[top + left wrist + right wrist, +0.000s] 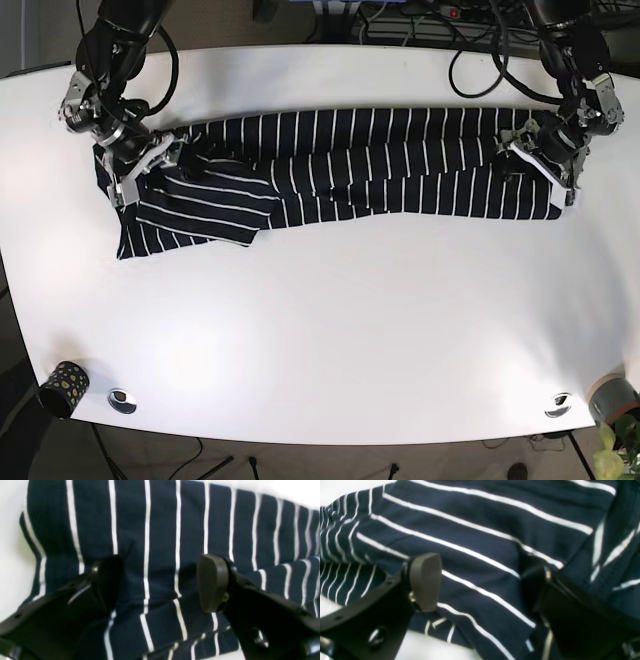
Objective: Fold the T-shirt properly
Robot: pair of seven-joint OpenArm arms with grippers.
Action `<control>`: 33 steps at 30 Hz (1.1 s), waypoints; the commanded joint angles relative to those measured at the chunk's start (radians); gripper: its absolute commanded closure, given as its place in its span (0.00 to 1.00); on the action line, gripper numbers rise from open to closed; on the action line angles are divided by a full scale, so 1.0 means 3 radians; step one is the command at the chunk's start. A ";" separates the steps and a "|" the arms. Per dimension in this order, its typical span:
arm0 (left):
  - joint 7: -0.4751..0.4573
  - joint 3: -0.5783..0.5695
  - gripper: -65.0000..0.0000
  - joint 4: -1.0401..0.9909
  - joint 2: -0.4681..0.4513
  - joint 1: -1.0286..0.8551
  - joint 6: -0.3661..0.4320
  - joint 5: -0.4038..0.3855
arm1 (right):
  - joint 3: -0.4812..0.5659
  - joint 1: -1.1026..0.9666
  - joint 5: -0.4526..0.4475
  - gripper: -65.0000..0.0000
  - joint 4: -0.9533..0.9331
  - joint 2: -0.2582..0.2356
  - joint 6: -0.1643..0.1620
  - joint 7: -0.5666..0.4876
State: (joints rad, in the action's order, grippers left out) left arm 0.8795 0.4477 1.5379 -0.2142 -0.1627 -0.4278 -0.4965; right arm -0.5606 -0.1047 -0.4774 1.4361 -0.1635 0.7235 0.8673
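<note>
The navy T-shirt [350, 165] with thin white stripes lies stretched sideways across the far half of the white table [330, 320], a sleeve flap folded over at its left end. My right gripper [150, 165] is over that left end. In the right wrist view it [480, 585] stands open, striped cloth [480, 542] filling the gap between its fingers. My left gripper [540, 163] is over the shirt's right end. The left wrist view shows it [160, 582] open too, above flat striped fabric [160, 525]. Whether either gripper touches the cloth is unclear.
A small dotted cup [62, 388] and a metal disc [122, 399] sit at the table's near left corner. A second disc [558, 404] and a potted plant [612, 402] are at the near right. Cables [420, 20] run behind the far edge.
</note>
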 commanded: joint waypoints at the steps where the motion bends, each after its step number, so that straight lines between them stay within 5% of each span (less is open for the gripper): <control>1: 0.0037 0.0004 0.32 -0.0142 -0.0107 0.0064 0.0007 0.0011 | 0.0035 0.0055 0.0228 0.27 -0.0074 0.0000 -0.0084 0.0257; 9: -0.0070 0.0004 0.32 -0.0209 -0.0138 0.0243 -0.0060 -0.0076 | 0.0040 0.0137 0.0203 0.27 -0.0048 -0.0061 -0.0084 0.0267; 13: 0.0104 0.0009 0.32 0.0119 -0.0240 0.0243 -0.0305 -0.0429 | 0.0040 0.0137 0.0203 0.27 -0.0048 -0.0056 -0.0084 0.0267; 19: 0.0354 0.0495 0.23 0.0379 -0.0245 0.0243 -0.0095 -0.0741 | 0.0040 0.0137 0.0203 0.27 -0.0048 -0.0056 -0.0084 0.0267; 24: 0.0395 0.0858 0.18 0.0195 -0.0260 0.0248 -0.0101 -0.0838 | 0.0040 0.0137 0.0203 0.27 -0.0048 -0.0056 -0.0084 0.0267; 33: 0.0390 0.0904 0.18 -0.0500 -0.0444 0.0248 -0.0361 -0.1043 | 0.0040 0.0137 0.0203 0.27 -0.0053 -0.0046 -0.0084 0.0267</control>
State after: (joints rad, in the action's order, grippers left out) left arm 1.0058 0.7147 1.3991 -0.3313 -0.0967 -0.5220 -0.7883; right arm -0.5480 -0.0620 -0.4561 1.4235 -0.1711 0.7155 0.8974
